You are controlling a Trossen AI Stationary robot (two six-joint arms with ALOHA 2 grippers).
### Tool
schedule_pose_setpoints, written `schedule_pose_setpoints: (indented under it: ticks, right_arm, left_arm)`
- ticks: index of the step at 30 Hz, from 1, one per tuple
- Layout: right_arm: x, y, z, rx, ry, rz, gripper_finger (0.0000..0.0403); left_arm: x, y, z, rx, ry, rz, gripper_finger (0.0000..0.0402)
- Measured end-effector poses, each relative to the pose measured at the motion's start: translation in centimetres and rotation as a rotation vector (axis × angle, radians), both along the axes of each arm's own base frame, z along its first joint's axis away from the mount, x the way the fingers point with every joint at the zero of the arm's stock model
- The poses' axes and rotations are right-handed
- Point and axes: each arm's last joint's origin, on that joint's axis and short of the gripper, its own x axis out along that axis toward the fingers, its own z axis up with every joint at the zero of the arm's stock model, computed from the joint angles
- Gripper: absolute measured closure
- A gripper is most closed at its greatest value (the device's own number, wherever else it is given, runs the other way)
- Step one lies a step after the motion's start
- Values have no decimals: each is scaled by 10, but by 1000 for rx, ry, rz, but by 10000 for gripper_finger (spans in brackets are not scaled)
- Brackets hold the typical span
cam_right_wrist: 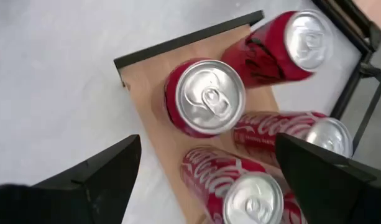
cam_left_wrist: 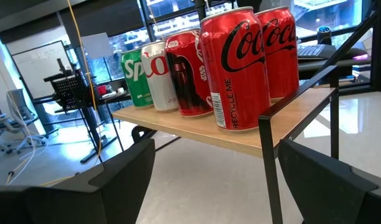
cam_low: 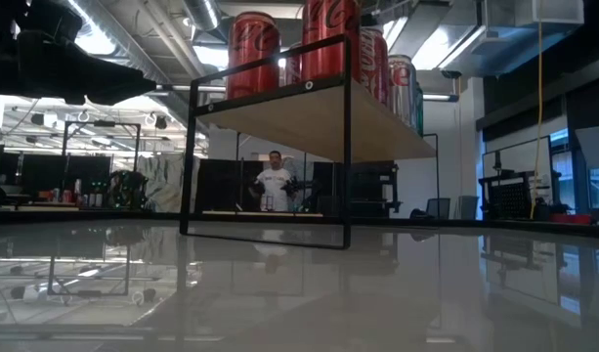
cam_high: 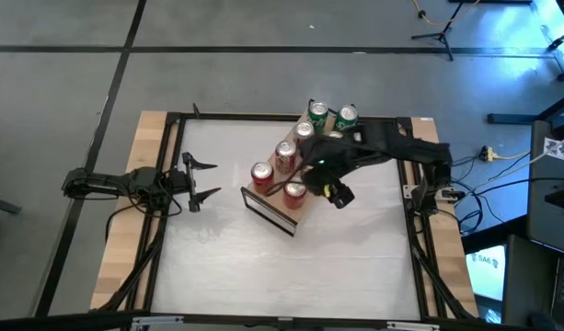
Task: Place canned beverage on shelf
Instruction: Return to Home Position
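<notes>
Spread wide and empty, the right gripper hung directly above the shelf, over the end that held the red cans. Red cola cans stood upright two abreast on the shelf's board. A red-black can, a red-white can and green cans stood farther along it. Well apart from the shelf, off that same end, the left gripper was held well above the table, jaws parted wide, holding nothing.
</notes>
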Motion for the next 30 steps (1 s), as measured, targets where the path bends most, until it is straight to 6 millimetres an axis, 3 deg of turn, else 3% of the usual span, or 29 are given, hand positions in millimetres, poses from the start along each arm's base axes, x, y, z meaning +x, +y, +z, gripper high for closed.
schedule_pose_setpoints:
  ticks: [8,12,21,30]
  right_arm:
    - [-36,-3,31,79,-89,-119,42]
    - [-60,-5,47,97,-136,-137,73]
    - [-103,-7,72,175,-218,-145,233]
    - [-141,-10,63,196,-232,-159,393]
  left_arm:
    - [0,0,0,0,0,0,72]
    - [0,0,0,0,0,1,72]
    - [0,0,0,0,0,0,72]
    - [0,0,0,0,0,1,72]
